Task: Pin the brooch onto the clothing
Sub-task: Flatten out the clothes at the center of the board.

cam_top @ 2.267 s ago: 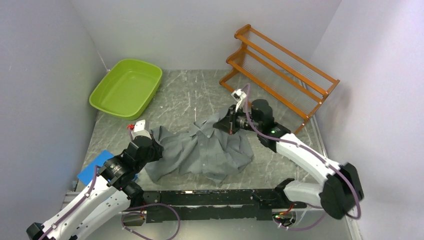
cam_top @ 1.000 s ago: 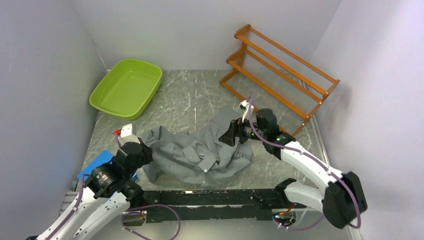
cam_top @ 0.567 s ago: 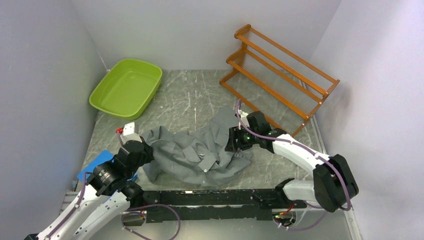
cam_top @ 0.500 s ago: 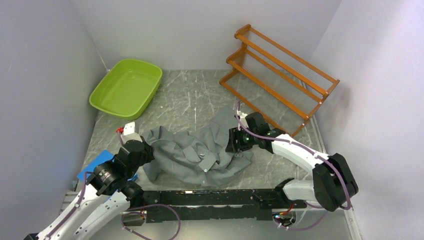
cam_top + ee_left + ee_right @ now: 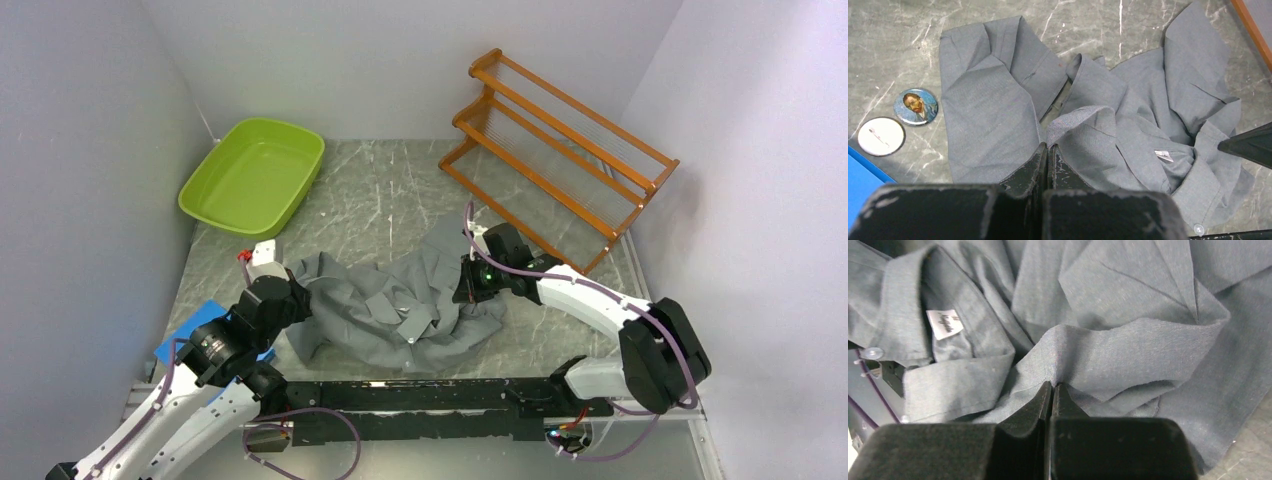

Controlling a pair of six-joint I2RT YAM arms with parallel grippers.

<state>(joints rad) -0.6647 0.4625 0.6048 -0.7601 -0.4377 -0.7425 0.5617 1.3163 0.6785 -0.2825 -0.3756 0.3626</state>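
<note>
The dark-grey shirt [image 5: 400, 300] lies crumpled at the table's middle, its collar and label [image 5: 943, 323] showing. My left gripper [image 5: 1048, 146] is shut on a raised fold of the shirt [image 5: 1083, 125] at its left side [image 5: 296, 300]. My right gripper [image 5: 1052, 384] is shut on a fold of the shirt [image 5: 1128, 347] at its right side [image 5: 463, 286]. Two round brooches lie on the table left of the shirt: a portrait brooch [image 5: 915, 106] face up and a white one [image 5: 881, 136] with its pin side up. My left arm hides them in the top view.
A green tub [image 5: 255, 175] stands at the back left and an orange wooden rack [image 5: 560, 150] at the back right. A blue flat object [image 5: 185, 340] lies at the near left, close to the brooches [image 5: 860, 187].
The shirt's collar came nearer and the shirt has bunched up. My right gripper came down and closed on its right side. My left gripper has lately shifted slightly away from me.
</note>
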